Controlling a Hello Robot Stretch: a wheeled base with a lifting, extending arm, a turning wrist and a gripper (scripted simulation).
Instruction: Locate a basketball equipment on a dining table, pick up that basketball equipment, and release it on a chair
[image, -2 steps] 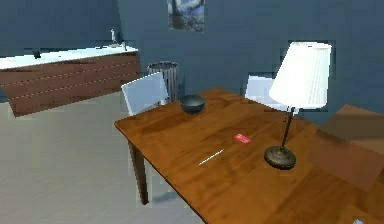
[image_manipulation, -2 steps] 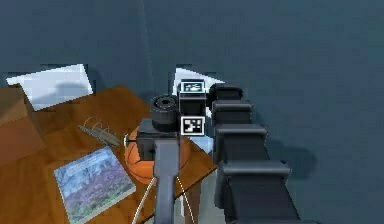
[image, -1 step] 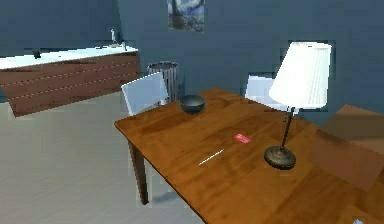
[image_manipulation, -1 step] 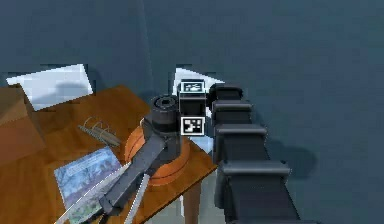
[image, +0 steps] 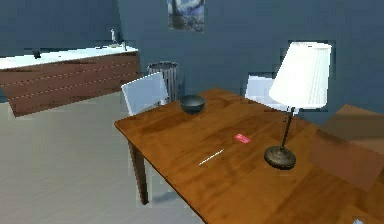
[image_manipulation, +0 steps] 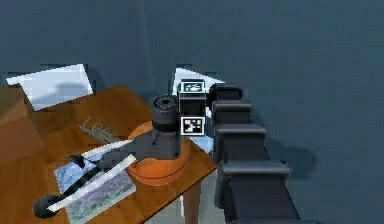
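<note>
Since the orange round thing (image_manipulation: 152, 168) lies on the table (image_manipulation: 120, 105) at the end effector (image_manipulation: 100, 162), any hold cannot be confirmed.

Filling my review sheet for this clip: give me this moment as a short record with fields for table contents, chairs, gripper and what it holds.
table, forward view: wooden table with white-shaded lamp, dark bowl, small red item
chairs: white chair and second chair at the far side
gripper: gripper by an orange round thing lying on the table corner in the arm side view
held: cannot tell
also nearby: flat book beside the orange thing
</note>
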